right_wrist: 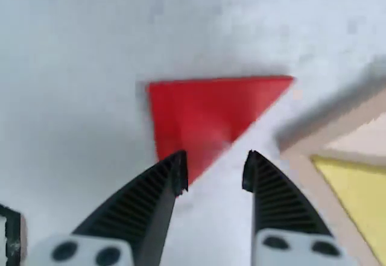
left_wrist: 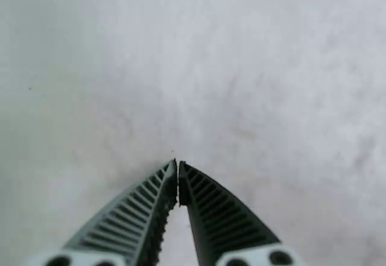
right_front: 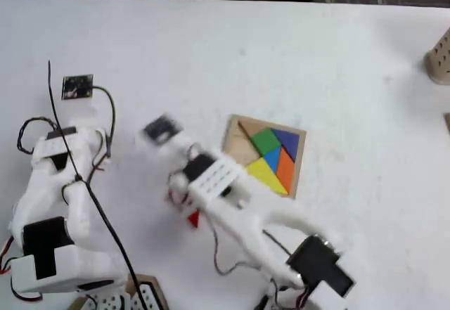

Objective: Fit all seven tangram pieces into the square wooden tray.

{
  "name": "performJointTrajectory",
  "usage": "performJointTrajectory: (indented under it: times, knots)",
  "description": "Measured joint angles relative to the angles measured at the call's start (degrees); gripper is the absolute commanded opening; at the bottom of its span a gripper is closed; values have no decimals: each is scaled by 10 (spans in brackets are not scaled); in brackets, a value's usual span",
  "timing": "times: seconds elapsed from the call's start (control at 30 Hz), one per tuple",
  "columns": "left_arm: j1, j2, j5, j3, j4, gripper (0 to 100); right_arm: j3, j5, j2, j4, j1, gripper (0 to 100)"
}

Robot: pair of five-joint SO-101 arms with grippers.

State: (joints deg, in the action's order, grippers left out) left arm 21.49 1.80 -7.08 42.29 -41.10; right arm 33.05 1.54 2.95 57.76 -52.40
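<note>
Red triangle (right_wrist: 205, 118) lies beneath the parted right gripper (right_wrist: 215, 171); left gripper (left_wrist: 177, 178) closed, empty.

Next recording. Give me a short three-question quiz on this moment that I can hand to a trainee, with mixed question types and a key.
1. True or false: the red triangle already lies inside the wooden tray.
2. Multiple choice: the left arm's jaws are
A) open around a piece
B) shut with nothing between them
C) shut on a blue piece
3. Fill in the blank: the right arm's jaws stand ____ at the edge of the red triangle.

Key:
1. False. It lies on the table beside the tray.
2. B
3. open
</note>
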Motion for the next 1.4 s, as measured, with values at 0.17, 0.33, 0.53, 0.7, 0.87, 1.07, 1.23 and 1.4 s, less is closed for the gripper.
performJointTrajectory:
  times: [0.17, 0.33, 0.53, 0.7, 0.87, 1.07, 1.23, 1.4]
  knots:
    - [0, 0, 0, 0, 0, 24, 27, -5, 4, -38, 35, 8]
    - [0, 0, 0, 0, 0, 24, 27, -11, 62, -11, 153, 17]
    - [0, 0, 0, 0, 0, 24, 42, -54, 169, 79, 311, 18]
    - [0, 5, 0, 0, -27, 23, 167, -145, 227, 58, 425, 18]
    - [-40, 98, 1, 17, -122, 23, 228, -165, 265, 21, 571, 18]
    - [-185, 251, 65, 72, -197, 23, 293, -210, 262, -91, 621, 18]
    - [-299, 287, 158, 135, -160, 24, 291, -222, 218, -113, 624, 18]
    - [-353, 287, 174, 185, -83, 26, 263, -222, 158, -118, 622, 18]
